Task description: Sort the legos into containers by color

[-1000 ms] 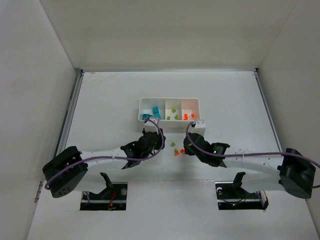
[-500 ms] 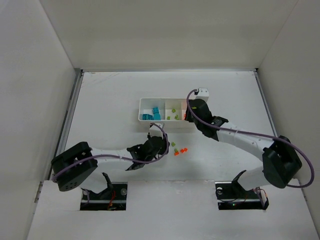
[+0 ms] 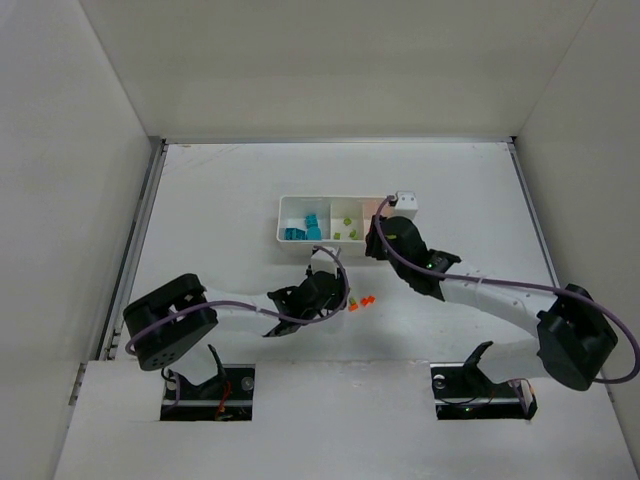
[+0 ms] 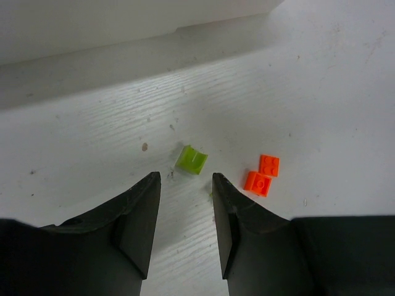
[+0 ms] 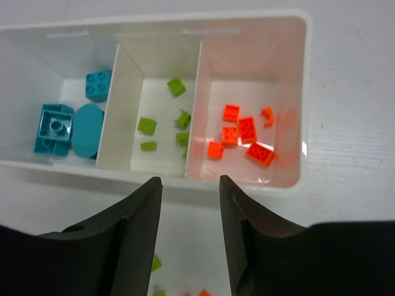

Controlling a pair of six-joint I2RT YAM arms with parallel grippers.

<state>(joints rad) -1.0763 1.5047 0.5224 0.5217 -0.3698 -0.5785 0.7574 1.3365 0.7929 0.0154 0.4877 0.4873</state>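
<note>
Left gripper [image 4: 184,179]: jaws apart, empty, low over the table [image 4: 321,92]. One lime green lego [image 4: 192,160] lies just ahead of its fingertips, with two orange legos [image 4: 257,183] beside it. Right gripper [image 5: 190,183]: jaws apart, empty, above the near wall of the tray [image 5: 290,184]. The tray's compartments hold teal, green and orange bricks separately.

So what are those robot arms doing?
They are sorting tiny plastic bricks by colour into a white three-compartment plastic tray: teal, lime green and orange each have a compartment. The right gripper hangs open and empty over the tray's near wall. The left gripper, open, hovers by a lime green brick on the table, beside two orange bricks.
</note>
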